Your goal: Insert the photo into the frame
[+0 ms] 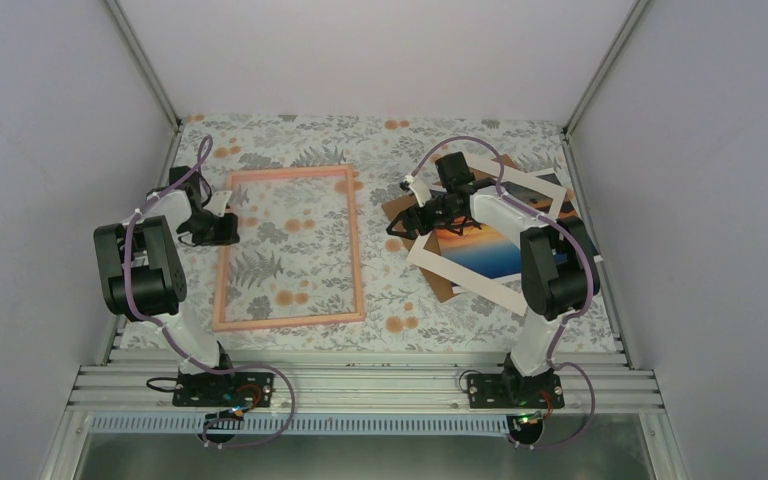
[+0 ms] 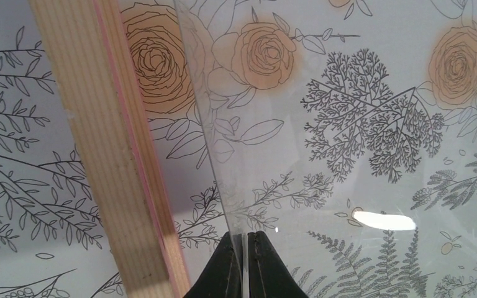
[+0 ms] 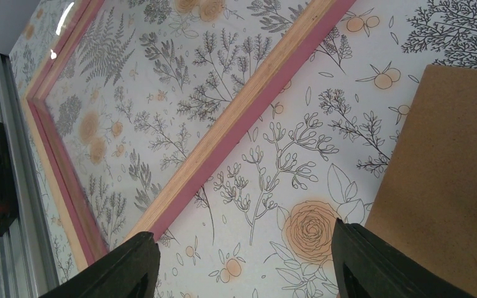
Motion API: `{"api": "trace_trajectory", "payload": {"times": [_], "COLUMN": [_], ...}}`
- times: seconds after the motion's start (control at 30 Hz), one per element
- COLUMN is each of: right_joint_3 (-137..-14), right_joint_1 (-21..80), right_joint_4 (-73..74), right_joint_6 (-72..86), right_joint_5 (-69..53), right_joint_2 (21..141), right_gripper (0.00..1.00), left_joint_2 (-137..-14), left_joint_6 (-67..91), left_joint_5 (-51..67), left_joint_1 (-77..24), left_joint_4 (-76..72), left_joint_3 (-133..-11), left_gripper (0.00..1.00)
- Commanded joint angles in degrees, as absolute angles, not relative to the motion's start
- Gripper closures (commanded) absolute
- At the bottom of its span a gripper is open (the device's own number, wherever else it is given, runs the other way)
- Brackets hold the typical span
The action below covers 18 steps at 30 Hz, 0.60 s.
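Spotting the photo (image 1: pixel 485 252) lying right of the frame (image 1: pixel 354 250), showing through the white mat (image 1: pixel 465 282) on the brown board (image 3: pixel 447 174). Judging it light, floppy, crease-prone; favouring an edge pinch. Pinching the clear pane (image 2: pixel 348 186) with the closed left gripper (image 2: pixel 246 248); hovering the right gripper (image 3: pixel 246 254) open beside the board.

The frame (image 1: pixel 354 245) is a thin pink-orange rectangle with pale wood sides. It lies flat on the left half of the counter (image 1: pixel 410 300), and one edge of its clear pane (image 2: pixel 348 124) is pinched in the closed left tool (image 2: pixel 246 239), just inside the left rail. The photo (image 1: pixel 482 252), an orange sunset over blue water, lies face up and turned at an angle on the right half, inside the opening of a white mat (image 1: pixel 465 282), well apart from the frame.
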State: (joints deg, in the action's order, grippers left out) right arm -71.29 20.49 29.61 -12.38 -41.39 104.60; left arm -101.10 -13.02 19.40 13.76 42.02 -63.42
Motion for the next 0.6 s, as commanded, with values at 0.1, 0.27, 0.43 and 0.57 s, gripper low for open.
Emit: {"api": "trace_trajectory", "payload": {"times": [0.1,0.27,0.43,0.57], "right_joint_3": [-70.9,-71.0,-70.9,-70.8], "right_joint_1": [20.0,20.1,20.0,20.1], "right_joint_4": [28.9,29.0,28.9,28.9], "right_joint_6": [-12.9,-12.9,-12.9,-12.9], "right_joint_5": [-42.5,-42.5,-42.5,-42.5], "right_joint_2": [103.2,103.3,103.3,103.1], "right_gripper": [0.31,0.3,0.3,0.3], "left_joint_2": [-99.5,-99.8,-99.2,-96.4], "left_joint_6": [-13.3,-13.3,-13.1,-13.4], "left_joint_5": [16.7,16.7,16.8,15.7], "left_joint_1": [14.2,14.2,14.2,13.8], "left_joint_4": [42.3,42.6,42.8,42.9], "left_joint_3": [-62.6,-62.9,-63.0,-63.4], "left_gripper": [0.95,0.85,0.67,0.58]}}
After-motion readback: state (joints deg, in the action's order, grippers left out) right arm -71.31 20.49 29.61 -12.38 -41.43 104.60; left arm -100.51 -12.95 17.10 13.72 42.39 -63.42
